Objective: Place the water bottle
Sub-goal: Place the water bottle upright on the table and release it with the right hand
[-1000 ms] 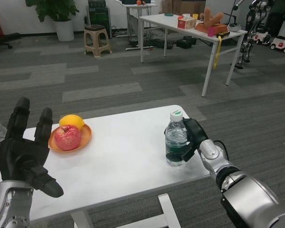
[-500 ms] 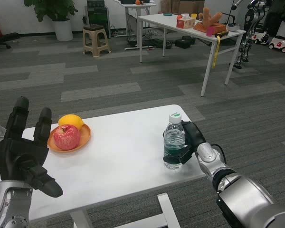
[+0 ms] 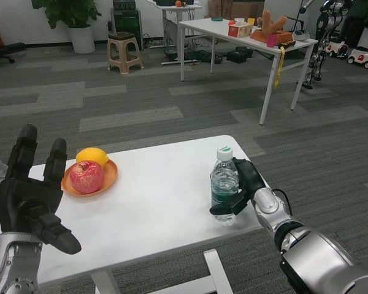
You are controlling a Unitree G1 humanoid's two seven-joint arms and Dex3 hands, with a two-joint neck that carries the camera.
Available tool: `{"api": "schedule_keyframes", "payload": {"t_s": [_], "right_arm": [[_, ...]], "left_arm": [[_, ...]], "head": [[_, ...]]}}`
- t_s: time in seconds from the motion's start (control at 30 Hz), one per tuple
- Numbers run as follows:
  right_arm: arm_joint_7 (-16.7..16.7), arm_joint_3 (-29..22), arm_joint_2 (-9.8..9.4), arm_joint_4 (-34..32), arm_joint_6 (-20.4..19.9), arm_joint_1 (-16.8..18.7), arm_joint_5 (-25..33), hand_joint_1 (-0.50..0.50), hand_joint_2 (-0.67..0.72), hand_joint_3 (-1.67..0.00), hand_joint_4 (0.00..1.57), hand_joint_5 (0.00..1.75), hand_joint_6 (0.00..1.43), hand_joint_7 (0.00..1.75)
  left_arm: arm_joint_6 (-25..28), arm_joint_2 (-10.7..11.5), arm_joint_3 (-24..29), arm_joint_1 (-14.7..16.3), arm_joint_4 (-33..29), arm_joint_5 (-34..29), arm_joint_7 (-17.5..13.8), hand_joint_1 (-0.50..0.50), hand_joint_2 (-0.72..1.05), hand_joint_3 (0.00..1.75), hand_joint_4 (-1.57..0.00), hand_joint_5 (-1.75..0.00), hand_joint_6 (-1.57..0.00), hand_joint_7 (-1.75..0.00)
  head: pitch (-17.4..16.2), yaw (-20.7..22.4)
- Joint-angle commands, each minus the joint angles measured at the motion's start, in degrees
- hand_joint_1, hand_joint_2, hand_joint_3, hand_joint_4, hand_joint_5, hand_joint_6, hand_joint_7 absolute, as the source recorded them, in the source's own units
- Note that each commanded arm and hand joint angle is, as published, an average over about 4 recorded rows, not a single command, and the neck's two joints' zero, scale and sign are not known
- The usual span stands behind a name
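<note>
Head view is all we have, so we read everything from it. We see the water bottle (image 3: 224, 185) standing upright near the right front corner of the white worktop (image 3: 159, 202), well apart from the orange plate (image 3: 110, 174) that carries a red apple (image 3: 87, 177) and a lemon (image 3: 93, 155). Our right hand (image 3: 242, 187) grasps the bottle from its right side, fingers (image 3: 224, 208) wrapped across its lower body while the green-and-white cap (image 3: 224, 150) stands free above them. We cannot tell whether the base rests fully on the worktop. We judge the bottle light, clear, thin-walled plastic, smooth and likely to dent under a hard squeeze; being tall and narrow, it could tip on release. The mid-to-lower body looks like the right place to hold. Our left hand (image 3: 27, 205) hangs over the worktop's left front edge, fingers spread and holding nothing.
</note>
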Motion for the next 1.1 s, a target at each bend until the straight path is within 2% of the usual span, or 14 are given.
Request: {"api": "schedule_keyframes", "payload": {"t_s": [0.03, 0.13, 0.27, 0.33, 0.4, 0.47, 0.53, 0.67, 0.77, 0.87, 0.93, 1.07, 1.1], "right_arm": [[0.40, 0.66, 0.82, 0.55, 1.24, 3.24, -0.81, 0.25, -0.10, -0.65, 1.57, 1.45, 1.26, 1.61], [0.40, 0.79, 0.82, -0.48, 0.69, 3.97, -1.14, 0.25, -0.13, -0.67, 1.57, 1.45, 1.26, 1.66], [0.40, 0.77, 0.91, -1.08, -0.17, 4.54, -1.16, 0.25, -0.18, -0.63, 1.50, 1.58, 1.28, 1.69], [0.40, 0.70, 0.91, -1.34, -0.23, 4.71, -1.05, 0.25, -0.21, -0.65, 1.44, 1.62, 1.24, 1.73], [0.42, 0.61, 0.89, -1.63, -0.21, 4.84, -0.81, 0.23, -0.22, -0.65, 1.38, 1.70, 1.16, 1.75], [0.51, 0.53, 0.82, -1.89, -0.19, 4.91, -0.39, 0.17, -0.22, -0.67, 1.33, 1.75, 1.06, 1.75], [0.67, 0.46, 0.76, -2.13, -0.19, 4.95, 0.18, 0.10, -0.22, -0.71, 1.28, 1.75, 0.94, 1.73], [0.97, 0.06, 0.67, -2.40, -0.10, 5.02, 1.39, 0.06, -0.22, -0.77, 1.19, 1.70, 0.73, 1.64], [1.28, -0.62, 0.60, -2.42, 0.03, 5.02, 2.51, 0.04, -0.22, -0.73, 1.09, 1.65, 0.56, 1.61], [1.52, -1.47, 0.49, -2.42, 0.16, 5.04, 2.73, -0.01, -0.15, -0.46, 1.03, 1.65, 0.50, 1.61], [1.68, -2.09, 0.47, -2.42, 0.29, 5.11, 2.90, -0.06, -0.03, -0.28, 1.01, 1.65, 0.47, 1.61], [2.14, -2.81, 0.47, -2.42, 0.58, 5.31, 3.04, -0.33, 0.25, -0.18, 0.94, 1.65, 0.36, 1.59], [2.27, -2.88, 0.47, -2.42, 0.60, 5.35, 3.06, -0.36, 0.34, -0.16, 0.91, 1.65, 0.31, 1.55]], "left_arm": [[-0.59, 0.20, 0.17, -0.10, 0.35, -0.10, -0.08, -0.50, -0.64, 0.02, 0.00, 0.00, 0.00, 0.00], [-0.55, 0.20, 0.17, -0.08, 0.35, -0.10, -0.08, -0.50, -0.64, 0.07, 0.00, 0.00, 0.00, 0.00], [-0.59, 0.20, 0.17, -0.08, 0.35, -0.10, -0.16, -0.50, -0.64, 0.09, 0.00, 0.00, 0.00, 0.00], [-0.59, 0.20, 0.19, -0.08, 0.35, -0.10, -0.16, -0.50, -0.64, 0.09, 0.00, 0.00, 0.00, 0.00], [-0.61, 0.20, 0.23, -0.08, 0.35, -0.10, -0.16, -0.50, -0.64, 0.09, 0.00, 0.00, 0.00, 0.00], [-0.66, 0.20, 0.25, -0.10, 0.35, -0.10, -0.16, -0.50, -0.64, 0.09, 0.00, 0.00, 0.00, 0.00], [-0.68, 0.20, 0.25, -0.15, 0.35, -0.10, -0.16, -0.50, -0.64, 0.09, 0.00, 0.00, 0.00, 0.00], [-0.68, 0.20, 0.25, -0.10, 0.42, -0.10, -0.16, -0.50, -0.64, 0.07, 0.00, 0.00, 0.00, 0.00], [-0.68, 0.20, 0.30, -0.12, 0.44, -0.10, -0.16, -0.50, -0.64, 0.09, 0.00, 0.00, 0.00, 0.00], [-0.70, 0.20, 0.32, -0.12, 0.44, -0.10, -0.16, -0.50, -0.64, 0.09, 0.00, 0.00, 0.00, 0.00], [-0.74, 0.20, 0.28, -0.12, 0.44, -0.10, -0.16, -0.50, -0.68, 0.09, 0.00, 0.00, 0.00, 0.00], [-0.74, 0.20, 0.25, -0.08, 0.44, -0.10, -0.16, -0.50, -0.64, 0.04, 0.00, 0.00, 0.00, 0.00], [-0.74, 0.20, 0.25, -0.08, 0.44, -0.10, -0.16, -0.50, -0.64, 0.04, 0.00, 0.00, 0.00, 0.00]], "head": [[0.08, 0.09], [0.14, 0.09], [0.31, 0.20], [0.26, 0.20], [0.26, 0.19], [0.28, 0.19], [0.32, 0.14], [0.37, 0.18], [0.37, 0.18], [0.37, 0.18], [0.37, 0.18], [0.31, 0.20], [0.30, 0.21]]}}
